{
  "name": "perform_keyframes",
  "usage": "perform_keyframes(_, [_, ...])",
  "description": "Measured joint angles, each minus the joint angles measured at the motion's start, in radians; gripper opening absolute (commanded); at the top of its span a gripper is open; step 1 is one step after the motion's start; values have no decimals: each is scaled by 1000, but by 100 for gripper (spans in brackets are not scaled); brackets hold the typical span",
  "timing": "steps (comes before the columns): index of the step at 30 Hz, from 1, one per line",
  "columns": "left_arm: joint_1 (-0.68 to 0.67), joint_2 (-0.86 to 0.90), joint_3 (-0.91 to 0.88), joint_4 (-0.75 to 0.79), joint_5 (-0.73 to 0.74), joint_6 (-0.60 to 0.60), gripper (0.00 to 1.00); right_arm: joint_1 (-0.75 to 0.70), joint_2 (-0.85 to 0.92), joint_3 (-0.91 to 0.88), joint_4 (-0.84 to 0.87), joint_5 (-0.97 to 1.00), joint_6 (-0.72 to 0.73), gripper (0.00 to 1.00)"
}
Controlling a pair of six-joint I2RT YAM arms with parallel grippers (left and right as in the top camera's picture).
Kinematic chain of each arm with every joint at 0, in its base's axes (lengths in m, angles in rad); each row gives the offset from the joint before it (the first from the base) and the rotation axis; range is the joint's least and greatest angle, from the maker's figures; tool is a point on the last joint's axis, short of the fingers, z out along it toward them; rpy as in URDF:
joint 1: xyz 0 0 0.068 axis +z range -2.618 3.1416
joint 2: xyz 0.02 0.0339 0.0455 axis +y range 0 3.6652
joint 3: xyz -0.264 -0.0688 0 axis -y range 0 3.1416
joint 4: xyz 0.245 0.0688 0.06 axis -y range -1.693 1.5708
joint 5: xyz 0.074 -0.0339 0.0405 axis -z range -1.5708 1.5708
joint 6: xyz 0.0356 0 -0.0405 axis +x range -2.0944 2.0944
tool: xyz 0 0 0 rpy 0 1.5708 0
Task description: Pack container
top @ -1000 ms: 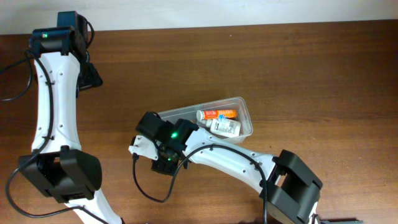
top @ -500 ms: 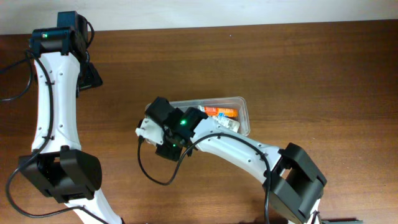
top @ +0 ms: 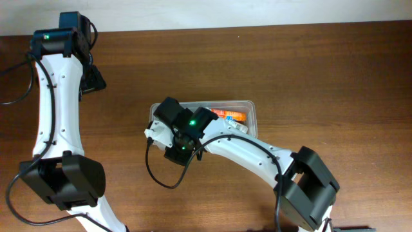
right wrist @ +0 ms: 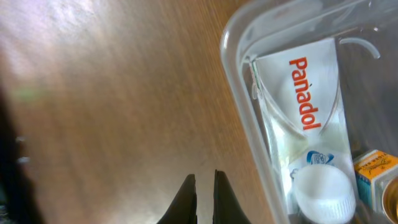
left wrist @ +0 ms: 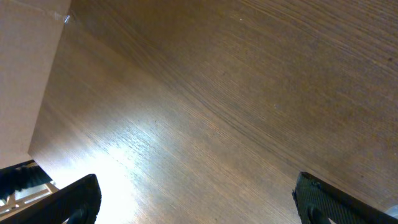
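Observation:
The container [top: 250,111] is a clear tub at the table's middle, and my right arm covers its left part. Inside lie an orange item [top: 233,116] and a white bottle [top: 241,129]. In the right wrist view its rounded corner rim [right wrist: 239,93] stands to the right of my right gripper [right wrist: 203,179]. That gripper is shut, holds nothing and hangs over bare wood just outside the tub. A white Panadol bottle with a white cap [right wrist: 322,190] and a small box [right wrist: 376,165] show through the wall. My left gripper [left wrist: 196,200] is open over bare wood.
The brown wooden table [top: 309,64] stretches around the tub. Its far edge meets a pale wall [top: 193,13]. My left arm [top: 55,96] rises along the table's left side, with its gripper [top: 95,78] near the far left corner.
My right arm has swung toward the far side along the tub's left end. The tub has turned from a slant to lie straight. The left arm has not moved.

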Motion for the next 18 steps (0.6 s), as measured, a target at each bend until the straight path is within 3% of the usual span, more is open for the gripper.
perform_keyframes(2, [0, 0, 0, 0, 0, 0, 99, -5, -36, 18, -37, -13, 5, 10])
perform_keyframes(5, [0, 0, 0, 0, 0, 0, 99, -21, -154, 43, -84, -25, 20, 32])
perform_keyframes(6, [0, 0, 0, 0, 0, 0, 99, -30, -204, 52, -98, -28, 23, 57])
perform_keyframes(7, [0, 0, 0, 0, 0, 0, 99, -41, -265, 62, -119, -31, 24, 98])
perform_keyframes(18, [0, 0, 0, 0, 0, 0, 99, -100, -787, 93, -380, -40, 23, 98])
